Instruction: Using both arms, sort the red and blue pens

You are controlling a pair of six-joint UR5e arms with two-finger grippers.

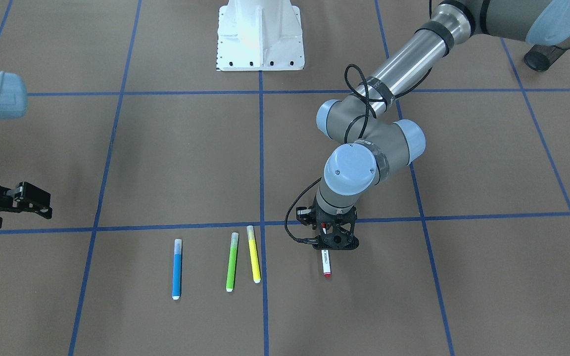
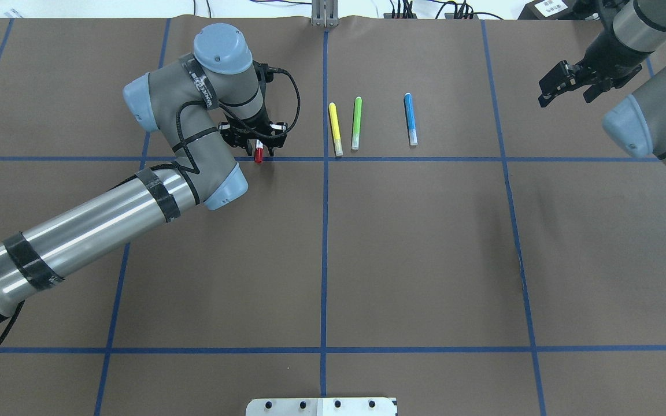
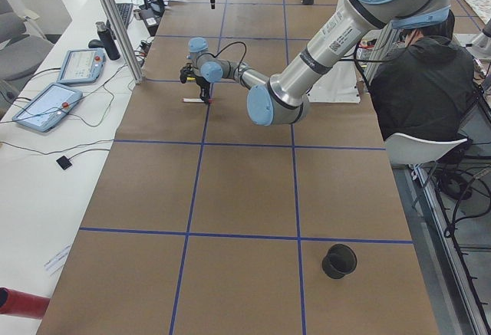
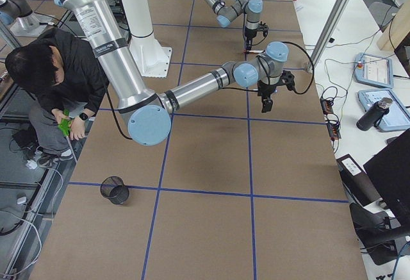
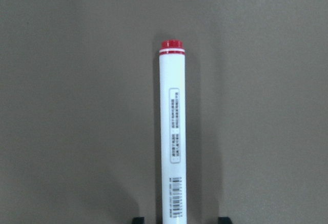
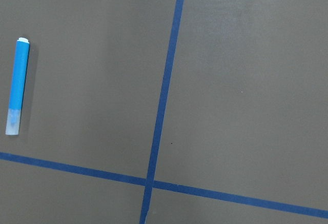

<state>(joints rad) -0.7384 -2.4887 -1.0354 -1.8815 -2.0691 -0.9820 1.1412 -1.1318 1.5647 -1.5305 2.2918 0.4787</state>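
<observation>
The white marker with red ends (image 1: 325,262) (image 2: 258,155) lies flat on the brown table. My left gripper (image 1: 330,245) (image 2: 260,150) points straight down over its near end, open, one finger on each side. In the left wrist view the marker (image 5: 172,131) runs up the middle, and the two fingertips (image 5: 138,220) at the bottom edge stand apart from the barrel. The blue highlighter (image 1: 177,269) (image 2: 410,118) (image 6: 17,85) lies further along the same row. My right gripper (image 1: 30,200) (image 2: 564,86) hangs open and holds nothing, off to the side of the blue highlighter.
A green highlighter (image 1: 232,262) (image 2: 356,122) and a yellow highlighter (image 1: 254,261) (image 2: 336,128) lie side by side between the two pens. Black mesh cups (image 3: 339,261) (image 4: 115,190) stand near the table ends. A seated person (image 3: 426,82) is beside the table.
</observation>
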